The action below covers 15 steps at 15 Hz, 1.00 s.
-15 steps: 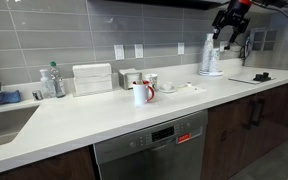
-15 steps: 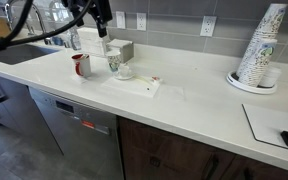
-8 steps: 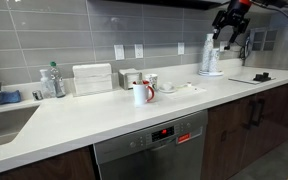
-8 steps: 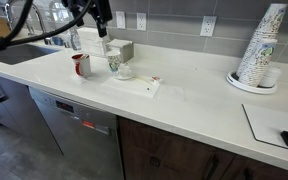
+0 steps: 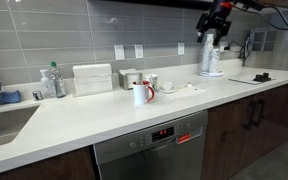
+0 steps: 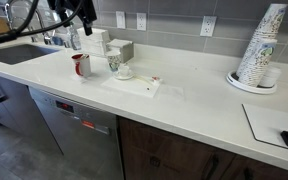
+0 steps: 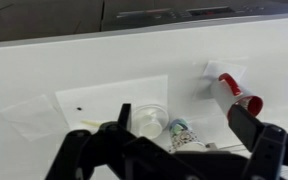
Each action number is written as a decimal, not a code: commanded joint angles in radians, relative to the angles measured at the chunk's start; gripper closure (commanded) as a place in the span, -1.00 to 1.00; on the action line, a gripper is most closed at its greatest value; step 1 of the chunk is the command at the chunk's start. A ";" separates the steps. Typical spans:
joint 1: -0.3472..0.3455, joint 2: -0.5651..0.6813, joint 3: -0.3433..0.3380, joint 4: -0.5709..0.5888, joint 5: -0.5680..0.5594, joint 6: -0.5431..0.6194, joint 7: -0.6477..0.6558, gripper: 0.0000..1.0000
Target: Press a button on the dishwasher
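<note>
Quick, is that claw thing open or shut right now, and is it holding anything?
Gripper: open, holding nothing.

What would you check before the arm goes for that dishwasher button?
1. Dishwasher powered: ok, red display lit.
2. End effector empty: ok, jaws apart in the wrist view, nothing held.
3. End effector close to the buttons: not ok, it hangs high above the counter.
4. Way down free: cannot tell; a mug stands on the counter beneath.
5. Button chosen: cannot tell, buttons too small to read.
</note>
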 commanded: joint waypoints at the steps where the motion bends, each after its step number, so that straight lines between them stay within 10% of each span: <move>1: 0.077 0.036 0.097 -0.018 0.087 0.048 0.043 -1.00; 15: 0.211 0.168 0.392 -0.116 0.265 0.078 0.563 -1.00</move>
